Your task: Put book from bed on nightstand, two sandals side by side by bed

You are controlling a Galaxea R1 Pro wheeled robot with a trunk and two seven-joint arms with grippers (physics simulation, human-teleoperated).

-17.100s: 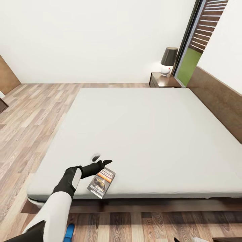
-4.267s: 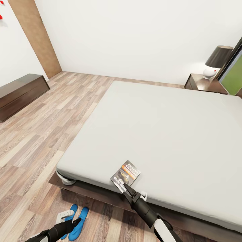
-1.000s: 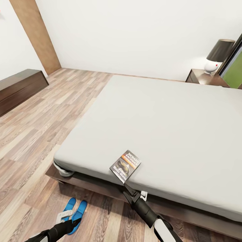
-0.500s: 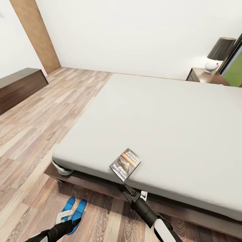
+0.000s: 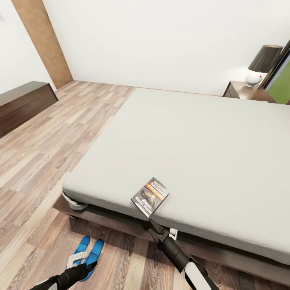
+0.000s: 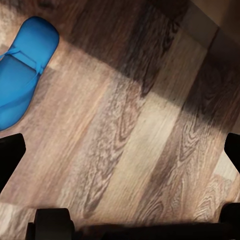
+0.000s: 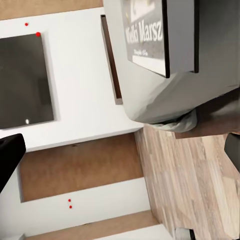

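A long, low dark-brown wooden cabinet (image 5: 22,105) stands along the left wall. A white-based lamp with a dark shade (image 5: 259,68) sits in the far corner.

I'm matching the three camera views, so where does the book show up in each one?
Head view: the book lies at the mattress's near edge, just beyond the right gripper.
Right wrist view: the book shows close up, "Marsz" legible.
Left wrist view: floor and a blue sandal.
Shared landmark: the wood-plank floor.
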